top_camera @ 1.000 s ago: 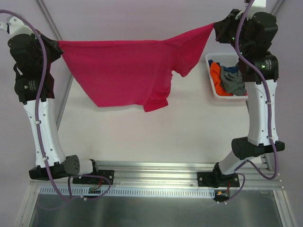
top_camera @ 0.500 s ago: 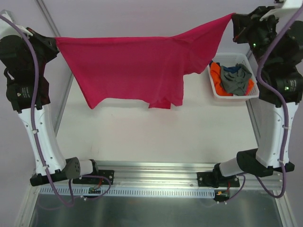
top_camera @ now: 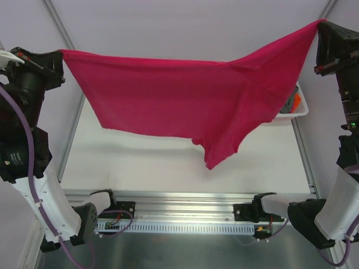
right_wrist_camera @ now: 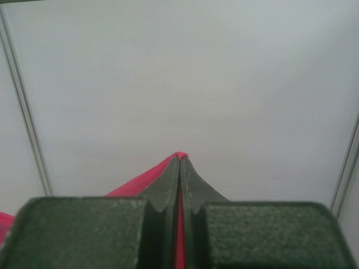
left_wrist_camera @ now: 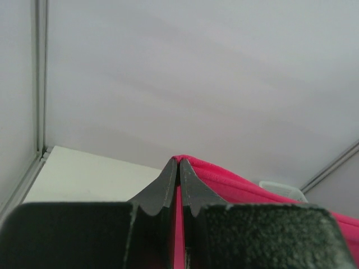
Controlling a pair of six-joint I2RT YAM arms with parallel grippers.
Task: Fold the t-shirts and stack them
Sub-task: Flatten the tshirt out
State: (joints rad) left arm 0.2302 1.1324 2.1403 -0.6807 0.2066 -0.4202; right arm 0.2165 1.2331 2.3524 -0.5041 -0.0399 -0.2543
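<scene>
The shirt (top_camera: 179, 106) is held taut above the table (top_camera: 140, 162), presumably for laying flat. Its ends are pinched in the left gripper (top_camera: 60, 55) and right gripper (top_camera: 320, 23).

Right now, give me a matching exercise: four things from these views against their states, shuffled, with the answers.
1. shirt
2. basket
3. left end effector
4. table

A. shut on a cloth corner
B. flat surface beneath the hanging cloth
C. partly hidden at far right
D. pink, stretched in mid-air

Pairs: 1-D, 2-C, 3-A, 4-B
</scene>
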